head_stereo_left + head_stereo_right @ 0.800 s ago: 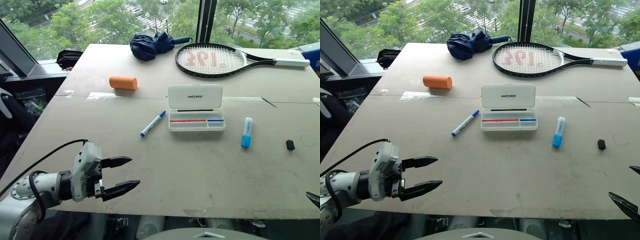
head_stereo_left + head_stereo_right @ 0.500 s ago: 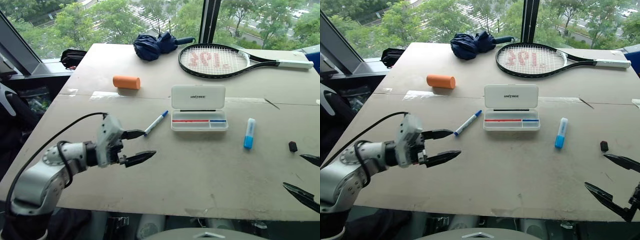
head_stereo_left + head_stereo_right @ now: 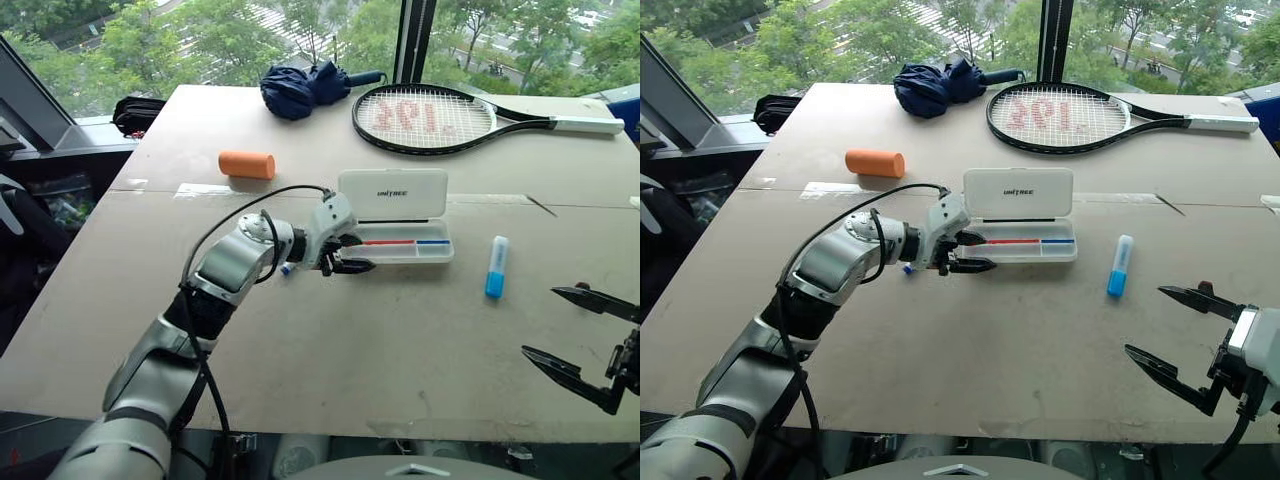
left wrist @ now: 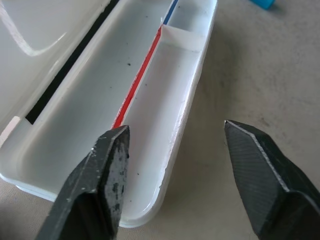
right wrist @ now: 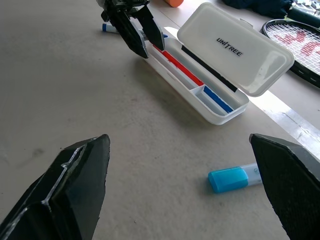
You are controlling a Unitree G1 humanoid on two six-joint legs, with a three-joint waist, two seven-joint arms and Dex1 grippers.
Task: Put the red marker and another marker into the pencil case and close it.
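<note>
The white pencil case [image 3: 392, 194] lies open at mid-table, lid up, with a red and blue strip in its clear tray [image 4: 100, 125]. My left gripper [image 3: 352, 254] is open at the case's left end. One finger [image 4: 107, 165] hangs over the tray and the other [image 4: 260, 160] over the table, with the front wall between them. A thin blue-capped marker [image 3: 287, 268] peeks out from behind the left arm. A thick white marker with a light-blue cap [image 3: 494, 266] lies right of the case. My right gripper [image 3: 585, 340] hovers open and empty at the front right. The red marker is out of view.
An orange cylinder [image 3: 246, 165] lies at the back left of the table. A tennis racket [image 3: 430, 118] and a folded dark-blue umbrella [image 3: 300, 90] lie along the far edge. A black bag [image 3: 138, 115] sits on the ledge beyond the table's left corner.
My left arm has swung from the front left edge forward and right to the case's left end. The right gripper has moved further into view at the front right.
</note>
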